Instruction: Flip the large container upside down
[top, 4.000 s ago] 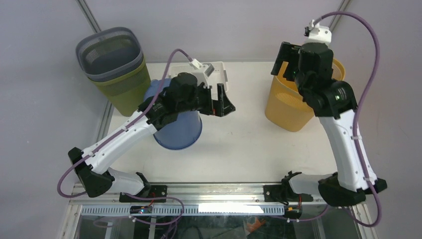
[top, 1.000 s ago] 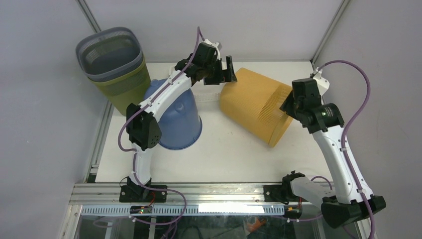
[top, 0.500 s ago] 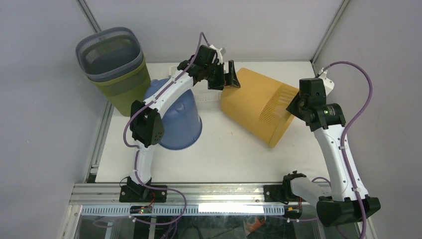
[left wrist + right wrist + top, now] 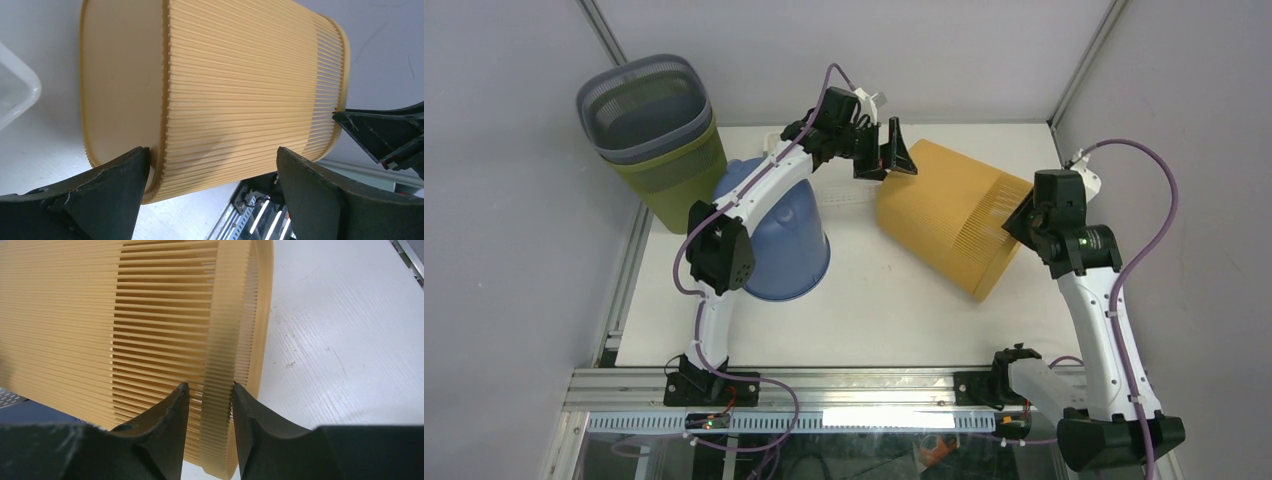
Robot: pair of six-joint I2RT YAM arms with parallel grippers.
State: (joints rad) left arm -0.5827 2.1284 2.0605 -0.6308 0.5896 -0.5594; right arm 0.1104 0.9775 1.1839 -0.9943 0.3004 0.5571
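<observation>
The large container (image 4: 944,215) is a yellow slatted basket lying tipped on its side in the middle right of the table, base toward the back left, open rim toward the front right. My right gripper (image 4: 1016,222) straddles the rim wall (image 4: 219,365), one finger on each side, closed on it. My left gripper (image 4: 886,155) stands wide open at the basket's base (image 4: 120,75), and its fingers (image 4: 115,190) flank the lower side of the basket (image 4: 225,75) without pinching it.
An upside-down blue bucket (image 4: 784,240) sits left of the basket under the left arm. A grey bin (image 4: 644,110) nested in a green one (image 4: 674,175) stands at the back left. A translucent white tray (image 4: 10,90) lies by the basket's base. Grey walls enclose the table.
The basket, upright four seconds ago, now lies tipped. Over the last second it shifted slightly right, the right jaws narrowed on the rim, and the left gripper followed the base.
</observation>
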